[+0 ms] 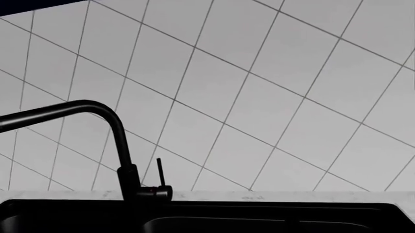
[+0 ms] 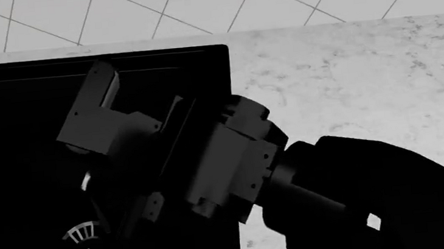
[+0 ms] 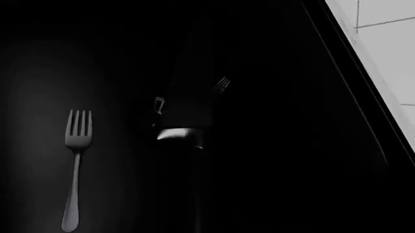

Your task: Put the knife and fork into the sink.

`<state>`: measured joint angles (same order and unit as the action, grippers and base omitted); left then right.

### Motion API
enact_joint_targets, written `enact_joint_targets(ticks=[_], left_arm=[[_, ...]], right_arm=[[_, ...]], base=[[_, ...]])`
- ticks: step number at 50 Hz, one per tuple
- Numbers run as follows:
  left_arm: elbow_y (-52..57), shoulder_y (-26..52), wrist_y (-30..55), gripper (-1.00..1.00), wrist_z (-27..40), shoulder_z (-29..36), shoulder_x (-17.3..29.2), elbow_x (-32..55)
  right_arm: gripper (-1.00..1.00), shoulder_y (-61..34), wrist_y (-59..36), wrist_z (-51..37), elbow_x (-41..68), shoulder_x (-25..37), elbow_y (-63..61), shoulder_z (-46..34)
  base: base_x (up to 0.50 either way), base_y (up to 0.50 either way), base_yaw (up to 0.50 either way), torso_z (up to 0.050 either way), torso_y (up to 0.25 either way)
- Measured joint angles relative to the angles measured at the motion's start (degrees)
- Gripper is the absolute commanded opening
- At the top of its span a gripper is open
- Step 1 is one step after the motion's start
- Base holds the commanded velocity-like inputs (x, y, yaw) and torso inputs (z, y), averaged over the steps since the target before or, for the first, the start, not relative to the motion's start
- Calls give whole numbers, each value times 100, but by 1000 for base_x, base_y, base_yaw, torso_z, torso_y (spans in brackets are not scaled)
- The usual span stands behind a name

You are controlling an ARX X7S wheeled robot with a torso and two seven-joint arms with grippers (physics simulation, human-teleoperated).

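Observation:
The sink (image 2: 200,65) is a deep black basin at the left of the head view, with its silver drain strainer (image 2: 81,233) low down. My right arm reaches over it from the lower right, and the grey right gripper (image 2: 101,90) hangs above the basin; its jaws do not show clearly. In the right wrist view a fork (image 3: 77,165) lies flat on the sink floor. The knife (image 3: 189,111) is a dark broad shape beside it, its handle running toward the camera; held or lying, I cannot tell. Tines of a second fork (image 3: 222,85) peek out past the blade. My left gripper is out of view.
A black faucet (image 1: 120,145) with a side lever stands on the sink's back rim (image 1: 272,196) in front of the white tiled wall (image 1: 259,73). White marble counter (image 2: 348,81) lies to the right of the sink.

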<state>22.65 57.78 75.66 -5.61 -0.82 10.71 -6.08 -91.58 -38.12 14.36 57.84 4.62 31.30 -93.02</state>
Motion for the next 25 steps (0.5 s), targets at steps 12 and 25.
enact_joint_targets(ticks=[12,25], left_arm=[[-52,-16,-44,100,26,-9,-9,31],[-69,-45,-64,100,51,-27,-10,62]], right_arm=[[-100,702,-10,249,-779,-323,84,264],[-100,1125,48,262,-1286,-366,90,473]], base=[[0,0,0,0,0],[0,1,1,0,1]])
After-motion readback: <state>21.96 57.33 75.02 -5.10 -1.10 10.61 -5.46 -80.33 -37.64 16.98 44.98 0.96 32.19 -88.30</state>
